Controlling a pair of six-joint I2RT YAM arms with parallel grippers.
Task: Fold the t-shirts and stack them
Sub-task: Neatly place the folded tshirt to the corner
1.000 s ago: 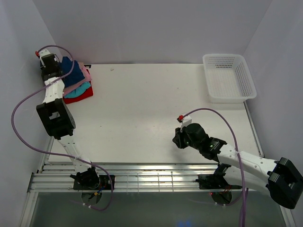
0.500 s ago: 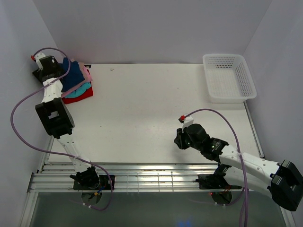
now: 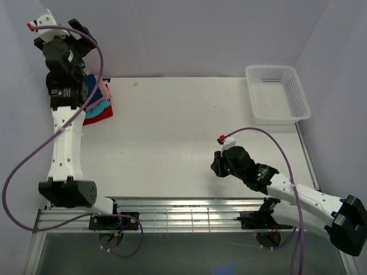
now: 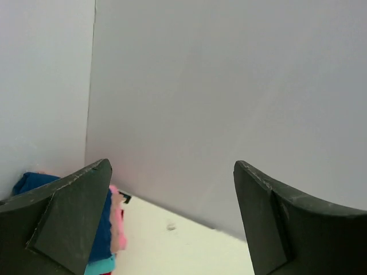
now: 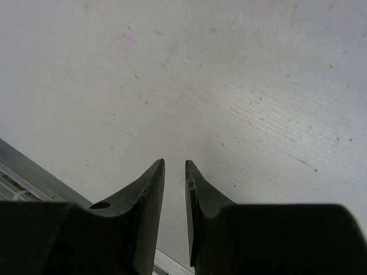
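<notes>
Soft folded tees (image 3: 98, 109), navy atop pink, teal & red, sit stacked at far-left corner of white table (image 3: 172, 126); L gripper (image 4: 172, 166) above gapes wide, empty, R gripper (image 5: 174, 163) nearly closed, empty.

The folded t-shirts (image 3: 98, 107) fill the desk's (image 3: 172, 132) far left corner, and the mesh basket (image 3: 277, 94) fills its far right corner; between them the way lies open.
</notes>
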